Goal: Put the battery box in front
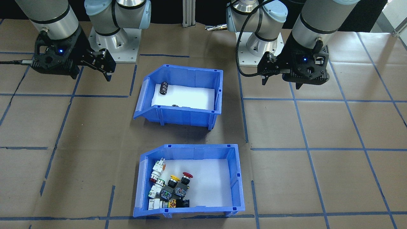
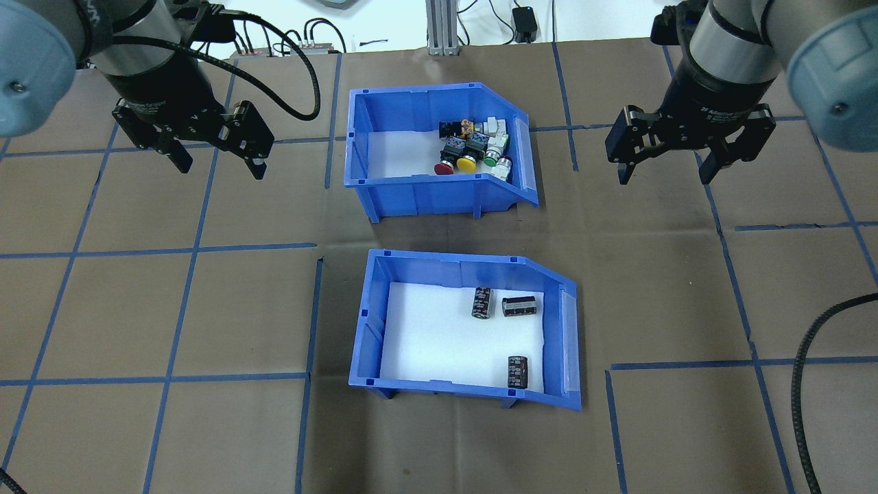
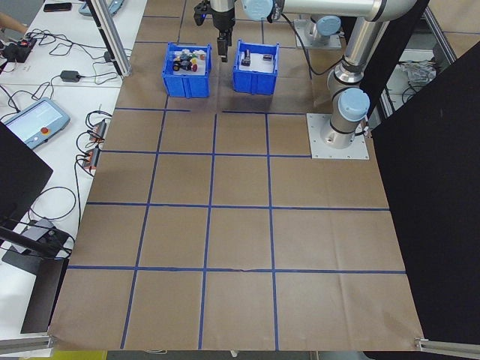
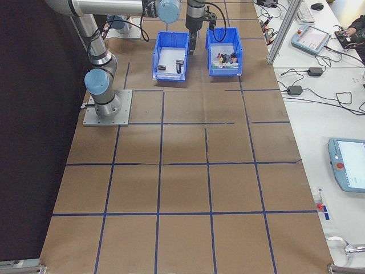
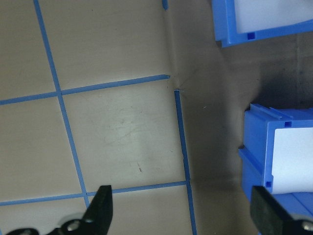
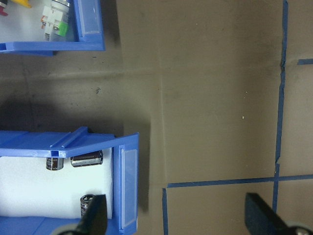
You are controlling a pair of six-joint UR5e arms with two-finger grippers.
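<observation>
While both arms hang clear of it, the blue plastic open-top battery box (image 2: 466, 329) with its white floor sits on the brown paper-covered table (image 2: 206, 309) at the centre, on the side nearer the robot's bases, its sloped front lip turned toward the robot's right. Three small dark cylindrical batteries (image 2: 482, 302) lie loose on its floor: two close together near the lip, one apart by the near wall. Just beyond it, on the operators' side and apart from it, stands a second identical blue plastic bin (image 2: 429, 165) holding a heap of colourful push-buttons and switches (image 2: 473, 147) gathered toward its own lip. Blue tape lines (image 2: 185, 250) divide the table into squares. Left gripper (image 2: 218, 159) hovers over bare table well to the left of the second bin, fingers spread apart and holding nothing. Right gripper (image 2: 665, 171) hovers over bare table to the right of that bin, likewise spread wide and empty
</observation>
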